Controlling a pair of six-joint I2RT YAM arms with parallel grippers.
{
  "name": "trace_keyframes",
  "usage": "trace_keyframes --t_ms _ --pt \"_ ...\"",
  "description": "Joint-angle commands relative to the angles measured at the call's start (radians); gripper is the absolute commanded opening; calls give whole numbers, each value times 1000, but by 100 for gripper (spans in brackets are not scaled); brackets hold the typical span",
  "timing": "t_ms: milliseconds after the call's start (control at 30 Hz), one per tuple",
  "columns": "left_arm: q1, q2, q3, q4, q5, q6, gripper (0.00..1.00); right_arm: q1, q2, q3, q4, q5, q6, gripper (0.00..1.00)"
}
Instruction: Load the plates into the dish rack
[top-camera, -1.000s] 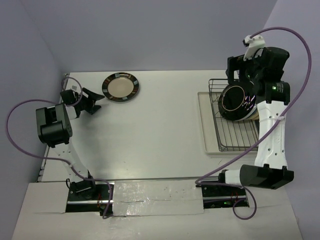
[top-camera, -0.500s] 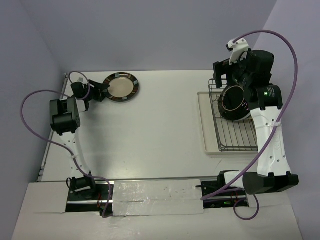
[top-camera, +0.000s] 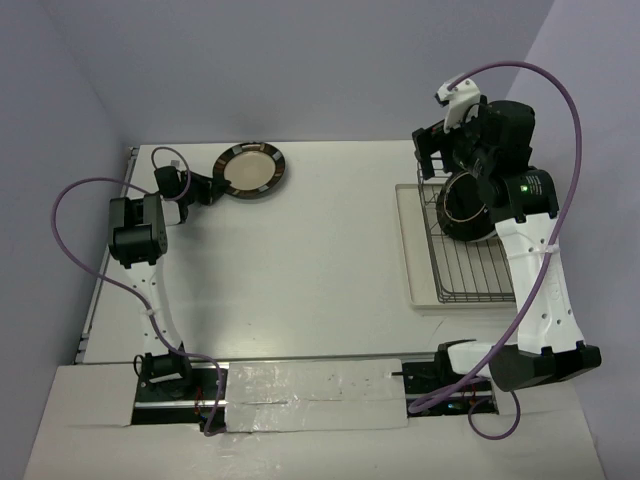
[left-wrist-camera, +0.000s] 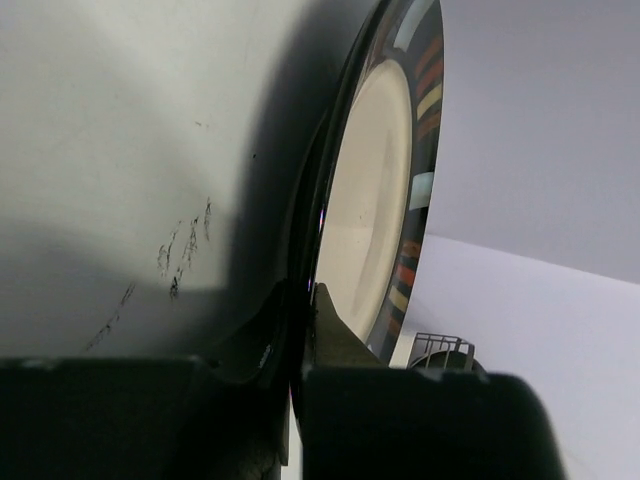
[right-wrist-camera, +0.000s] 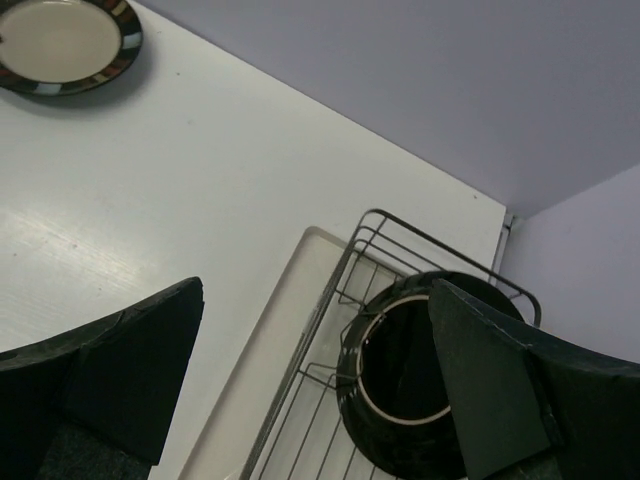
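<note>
Rack first: the dish rack (top-camera: 470, 265), dark wire on a cream tray, sits directly beneath the right gripper (top-camera: 440, 150). In it, in front of a tan dish, is a dark plate (top-camera: 465, 205), standing tilted between the wires at the end right under that claw, with a thin pale ring on its face. The right claw hangs above it, jaws spread wide, holding nothing. Over to the left gripper (top-camera: 212, 185): it's clamped tight on the rim of the striped plate (top-camera: 250, 170), which stretches out just ahead of its fingertips over the table (top-camera: 300, 260). Cream centre, glossy dark rim banded in brown, red, cream and pale blue blocks. It's well apart from the rack.
</note>
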Motion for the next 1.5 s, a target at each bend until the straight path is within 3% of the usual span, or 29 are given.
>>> trace_keyframes --t_ms 0,200,367,533,733,933,1100,1300,1467 --pt "-3 -69 -32 -83 41 1 0 68 -21 -28 39 -6 -84 100" --pt "-25 -304 -147 -145 169 81 0 207 -90 -169 59 -61 -254 100" --pt "-68 -519 -229 -331 249 214 0 295 -231 -353 157 -167 -426 100" --pt "-137 -666 -301 -460 347 251 0 503 -335 -568 241 -127 -621 100" --pt "-264 -692 -332 -494 495 192 0 712 -366 -737 335 -29 -722 100" --pt "-336 -726 -327 -489 562 153 0 729 -300 -766 325 42 -765 99" --pt "-367 -735 -329 -425 588 49 0 763 -259 -770 282 115 -816 90" --pt "-391 -743 -304 -444 584 38 0 786 -178 -740 282 238 -805 66" --pt "-404 -751 -306 -460 582 35 0 798 -130 -734 329 315 -810 58"
